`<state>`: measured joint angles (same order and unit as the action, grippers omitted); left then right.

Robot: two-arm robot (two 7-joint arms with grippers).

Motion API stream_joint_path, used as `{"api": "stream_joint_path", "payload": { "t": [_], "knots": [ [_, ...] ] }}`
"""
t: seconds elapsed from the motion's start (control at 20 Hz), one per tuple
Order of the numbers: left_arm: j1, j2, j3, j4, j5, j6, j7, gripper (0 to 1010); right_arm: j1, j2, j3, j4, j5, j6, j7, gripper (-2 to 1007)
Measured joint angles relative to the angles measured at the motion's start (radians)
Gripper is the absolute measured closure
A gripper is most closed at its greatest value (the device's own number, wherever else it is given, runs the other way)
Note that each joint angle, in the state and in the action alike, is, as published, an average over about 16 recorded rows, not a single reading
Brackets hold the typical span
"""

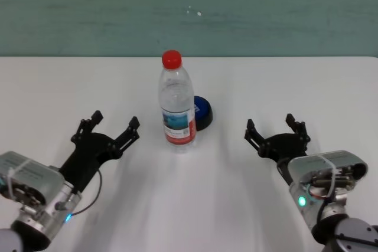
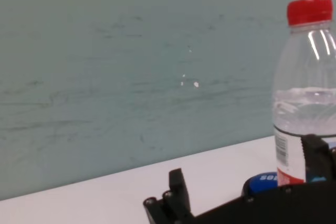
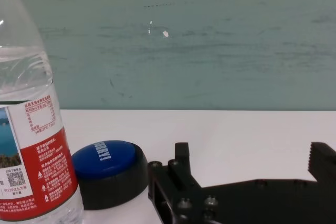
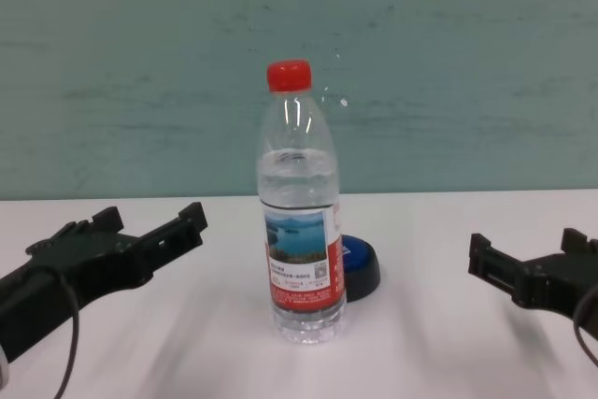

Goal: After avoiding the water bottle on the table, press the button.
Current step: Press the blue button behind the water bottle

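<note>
A: Where does the water bottle (image 1: 177, 105) stand?

B: Upright near the middle of the table (image 1: 295, 87), well apart from both arms.

A: And the button (image 1: 202, 113)?

B: Directly behind the bottle, offset to the robot's right, just beside its base and partly hidden by it.

A: Gripper positions?

B: The left gripper (image 1: 106, 127) lies left of the bottle, the right gripper (image 1: 276, 129) right of it, both nearer the robot, with fingers spread.
</note>
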<state>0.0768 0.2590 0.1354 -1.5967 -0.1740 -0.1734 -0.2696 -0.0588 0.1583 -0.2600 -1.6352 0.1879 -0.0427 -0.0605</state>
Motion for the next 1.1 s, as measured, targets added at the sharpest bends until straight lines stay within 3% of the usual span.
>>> {"api": "stream_joint_path", "payload": {
  "t": [0.55, 1.1],
  "knots": [
    [0.013, 0.003, 0.007, -0.012, 0.002, -0.007, 0.002, 0, -0.001, 0.007, 0.004, -0.013, -0.001, 0.011, 0.012, 1],
    [0.013, 0.003, 0.006, -0.011, 0.002, -0.008, 0.002, 0, 0.030, 0.024, 0.028, -0.034, -0.014, 0.065, 0.077, 1]
  ]
}}
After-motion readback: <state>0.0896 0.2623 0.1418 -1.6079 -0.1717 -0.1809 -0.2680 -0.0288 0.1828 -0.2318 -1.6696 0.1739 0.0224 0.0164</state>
